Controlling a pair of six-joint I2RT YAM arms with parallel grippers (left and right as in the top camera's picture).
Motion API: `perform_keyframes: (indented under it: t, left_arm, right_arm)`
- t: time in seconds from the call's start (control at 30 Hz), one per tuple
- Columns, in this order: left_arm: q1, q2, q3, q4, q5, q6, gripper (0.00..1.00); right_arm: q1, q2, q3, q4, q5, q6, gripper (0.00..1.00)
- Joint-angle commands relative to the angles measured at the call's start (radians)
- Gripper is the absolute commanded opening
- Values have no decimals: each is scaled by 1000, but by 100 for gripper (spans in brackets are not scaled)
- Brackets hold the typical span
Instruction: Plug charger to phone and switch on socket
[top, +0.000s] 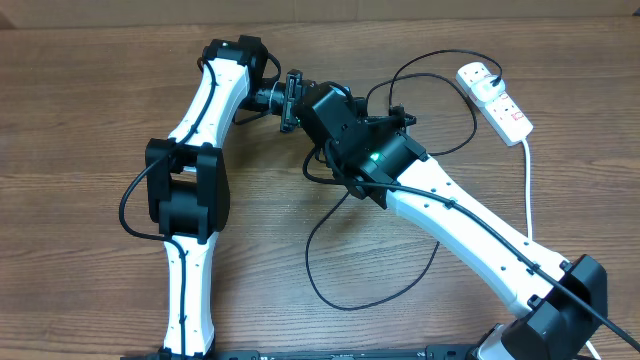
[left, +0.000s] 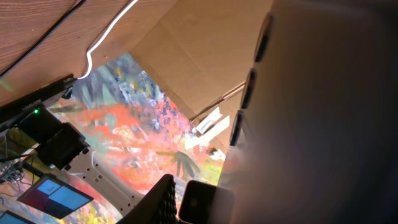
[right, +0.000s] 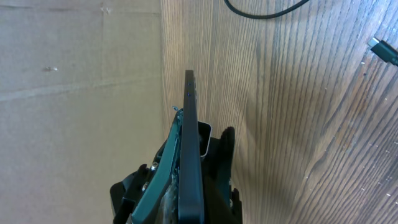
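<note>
**Phone clamped edge-on in the right pincer, charger loose on the table**

The phone (right: 188, 118) is shown edge-on in the right wrist view. It is pinched between the two fingers of the right gripper (right: 198, 142) and held out over the wooden table (top: 80, 110) near a cardboard wall (right: 74, 93). In the left wrist view the frame's right half is filled by a blurred grey surface, seen very close, with three dark ovals in a row. It is taken to be the phone's back.

In the overhead view the left gripper (top: 298, 100) is seen end to end with the right gripper near the table's far middle. Whether its fingers are spread or pressed together cannot be told, and contact with the phone cannot be confirmed.

The socket (top: 497, 100) lies at the far right of the table, well apart from both grippers, with red markings on its top. A white adapter (top: 478, 74) is seated at its far end, and a thick white cord (top: 528, 190) leaves its near end.

The charger (top: 450, 52) is seen as a thin black cable arching from the adapter toward the grippers and lying in loops on the table beneath the right arm. Its plug tip (right: 383, 49) rests on the wood, apart from the phone. The position of the socket's switch cannot be made out.
</note>
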Motion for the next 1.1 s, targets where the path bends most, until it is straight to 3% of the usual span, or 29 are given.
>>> perform_keyframes:
  t: [0.0, 0.8, 1.07]
  left_arm:
    - [-5, 10, 21, 18, 18, -37, 25]
    - [-1, 10, 21, 66, 19, -72, 25]
    - [7, 10, 21, 66, 25, -71, 18]
  right_arm:
    - [1, -6, 22, 18, 21, 140, 4]
    - [-11, -6, 21, 26, 84, 140, 4]
    - [-11, -6, 21, 23, 84, 140, 4]
